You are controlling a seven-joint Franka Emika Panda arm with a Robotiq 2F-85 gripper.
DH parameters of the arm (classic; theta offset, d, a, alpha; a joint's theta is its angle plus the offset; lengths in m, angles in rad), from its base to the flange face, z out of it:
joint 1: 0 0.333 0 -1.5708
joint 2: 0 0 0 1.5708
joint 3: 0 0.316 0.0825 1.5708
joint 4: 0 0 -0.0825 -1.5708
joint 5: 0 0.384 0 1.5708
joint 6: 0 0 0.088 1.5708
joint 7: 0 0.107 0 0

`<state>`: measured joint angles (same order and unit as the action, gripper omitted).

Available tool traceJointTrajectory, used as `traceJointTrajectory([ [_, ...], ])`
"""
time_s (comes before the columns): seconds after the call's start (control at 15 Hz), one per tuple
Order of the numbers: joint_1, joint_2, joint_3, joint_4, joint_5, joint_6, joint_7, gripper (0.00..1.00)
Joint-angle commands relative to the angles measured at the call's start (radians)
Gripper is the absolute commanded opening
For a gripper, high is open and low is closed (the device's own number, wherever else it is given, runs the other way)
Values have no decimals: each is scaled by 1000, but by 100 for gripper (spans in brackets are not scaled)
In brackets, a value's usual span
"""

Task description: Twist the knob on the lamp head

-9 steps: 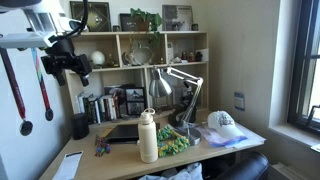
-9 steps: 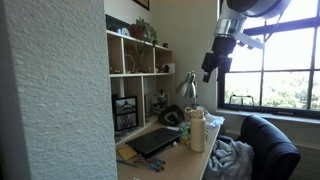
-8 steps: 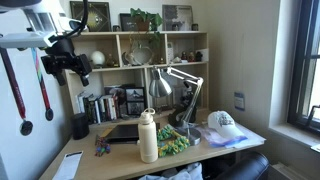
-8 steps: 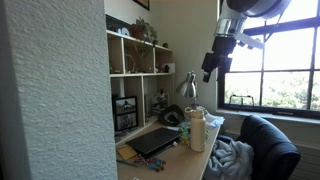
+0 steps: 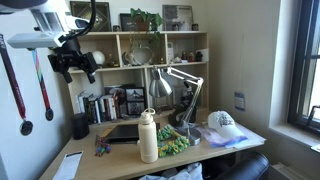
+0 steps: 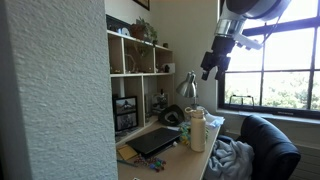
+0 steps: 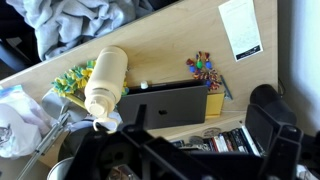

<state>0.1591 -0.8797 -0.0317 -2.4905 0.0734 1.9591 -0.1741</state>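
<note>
A wooden shelf unit (image 5: 140, 45) full of books and ornaments fills the middle of the frame, behind the pale tabletop (image 5: 120, 162). The robot arm hangs high in the upper left, with its black tool (image 5: 73, 66) in front of the shelf's left edge, well above everything on the tabletop. In an exterior view the tool (image 6: 208, 70) shows dark against the window. Its fingers are spread.

The silver desk lamp stands at centre right, its lamp head (image 5: 161, 88) tilted down, well apart from the tool. Its knob is too small to make out. A cream bottle (image 5: 148, 137) stands upright in front of it, and a white cap (image 5: 222, 123) lies to the right. The wrist view looks down on the bottle (image 7: 105, 82) and a sheet of paper (image 7: 240, 28).
</note>
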Motion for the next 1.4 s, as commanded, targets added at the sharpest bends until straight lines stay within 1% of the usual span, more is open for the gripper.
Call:
traceJointTrajectory([
  [0.0,-1,122,-83,110,-17,53,-144,100],
  [0.2,12,216,-163,214,-13,85,-288,100],
  [0.27,19,256,-189,265,-7,82,-341,100],
  [0.4,28,317,-218,343,5,71,-422,100],
  [0.6,11,402,-216,443,4,80,-496,100],
  [0.87,-10,510,-203,535,18,123,-526,100],
  [1.33,-61,658,-159,604,12,258,-464,100],
])
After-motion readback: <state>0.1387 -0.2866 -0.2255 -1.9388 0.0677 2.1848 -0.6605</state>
